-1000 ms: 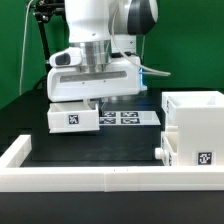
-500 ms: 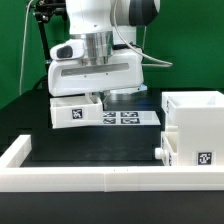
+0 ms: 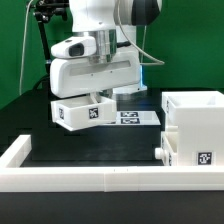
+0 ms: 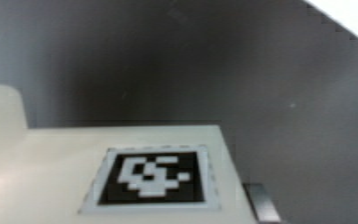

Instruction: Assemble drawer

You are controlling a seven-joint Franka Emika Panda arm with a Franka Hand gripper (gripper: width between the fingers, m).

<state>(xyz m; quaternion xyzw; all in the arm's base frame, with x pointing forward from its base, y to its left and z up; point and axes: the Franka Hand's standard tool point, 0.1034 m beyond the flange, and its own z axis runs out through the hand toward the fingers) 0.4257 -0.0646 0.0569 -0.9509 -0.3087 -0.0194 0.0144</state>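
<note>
— Where is the small shallow white plastic tray (image 3: 79,112) at this moment?

— In the exterior view it hangs under the white robot arm's jaws (image 3: 96,93), clear of the black table (image 3: 90,150) and about level, turned so that one corner points toward the camera. A black-and-white square tag faces the camera on its front wall.

— And the jaws themselves?

— They come straight down onto the tray's upper edge and appear pressed onto its wall, pinching it; the exact contact is hidden behind the tray's rim, so only the tray hanging there suggests the hold.

— What does the wrist view add?

— A blurred close look at a pale flat surface of the tray (image 4: 87,150) with a tag printed on it, against the dark table. The fingers cannot be made out there.

— Where are the other parts?

— The tall boxy white plastic housing (image 3: 198,125) stands on the table at the exterior view's right, well apart from the lifted tray, with a tag low on its front. A second small white tray (image 3: 166,151) sits against the housing's left side, low down. The marker board (image 3: 133,117) lies flat just behind the lifted tray, partly covered by it. The long low white border wall (image 3: 70,176) runs along the near edge of the table.
</note>
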